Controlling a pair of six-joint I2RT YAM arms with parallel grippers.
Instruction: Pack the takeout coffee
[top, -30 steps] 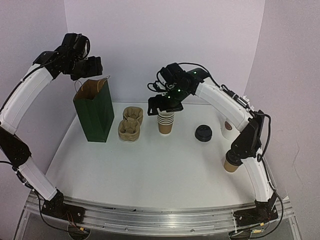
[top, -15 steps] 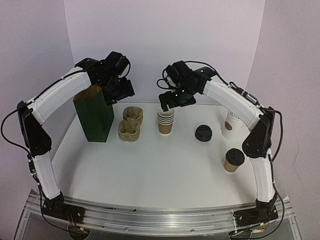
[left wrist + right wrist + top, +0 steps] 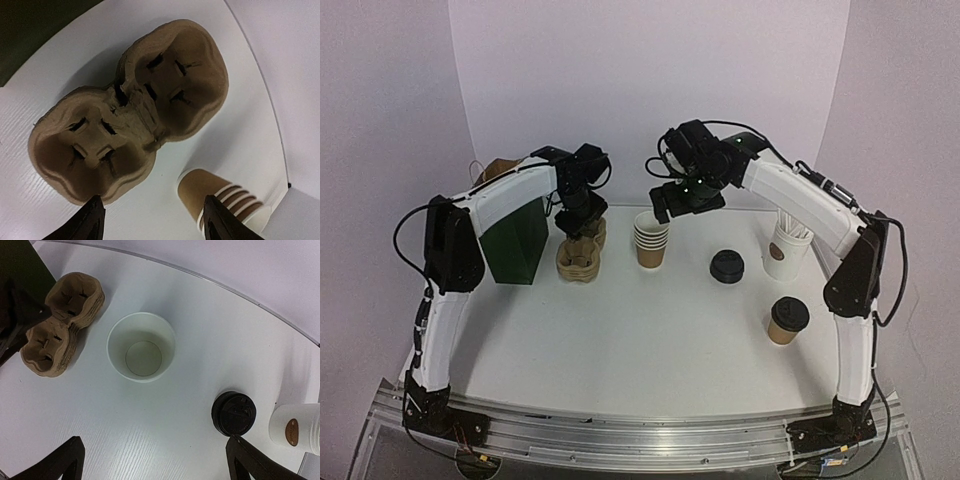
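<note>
The left gripper (image 3: 152, 202) hangs spread over the cup carriers (image 3: 130, 105) near the far edge; the right gripper (image 3: 154, 442) gapes above the cup stack (image 3: 141, 346). The takeout coffee (image 3: 787, 320) sits by the right edge.

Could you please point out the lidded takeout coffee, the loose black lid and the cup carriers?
takeout coffee (image 3: 788, 313), top external view, on its black lid.
loose black lid (image 3: 233, 413), right wrist view, middle of its top.
cup carriers (image 3: 200, 67), left wrist view, floor of the upper well.
</note>
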